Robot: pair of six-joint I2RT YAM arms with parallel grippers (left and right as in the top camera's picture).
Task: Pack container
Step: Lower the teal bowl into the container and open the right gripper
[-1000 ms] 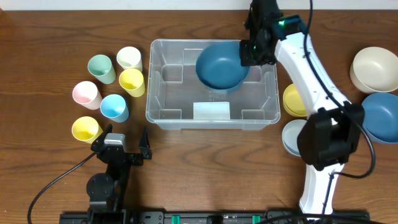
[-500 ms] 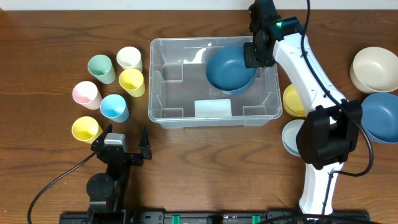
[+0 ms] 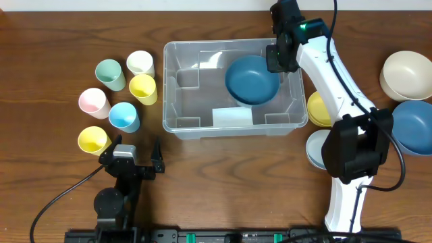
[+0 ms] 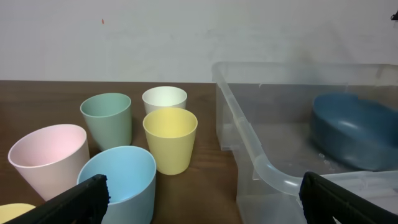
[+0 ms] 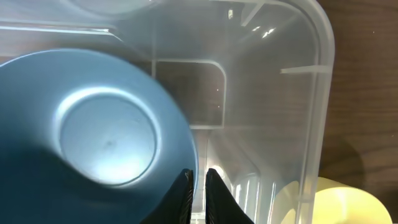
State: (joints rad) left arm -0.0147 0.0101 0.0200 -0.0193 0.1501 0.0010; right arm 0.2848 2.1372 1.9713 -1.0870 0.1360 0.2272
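The clear container (image 3: 166,94) stands mid-table, its white label (image 3: 233,117) at the near side; it also shows in the left wrist view (image 4: 249,140) and the right wrist view (image 5: 320,93). My right gripper (image 3: 277,57) is just opening at the rim of a dark blue bowl (image 3: 251,79) and lets it go inside the container's far right part. The right wrist view shows the fingers (image 5: 199,186) slightly apart at the bowl's edge. The bowl also shows in the left wrist view (image 4: 351,127). My left gripper (image 3: 133,162) is open and empty near the front edge, its jaws (image 4: 199,199) facing the cups.
Several cups stand left of the container: green (image 3: 110,73), white (image 3: 140,63), yellow (image 3: 143,88), pink (image 3: 93,102), light blue (image 3: 124,116), yellow (image 3: 93,140). Bowls sit to the right: yellow (image 3: 318,108), pale grey (image 3: 316,148), cream (image 3: 406,74), blue (image 3: 413,125).
My right gripper has carried the blue bowl to the right and lower into the container. The container has shifted slightly right. The left arm has not moved.
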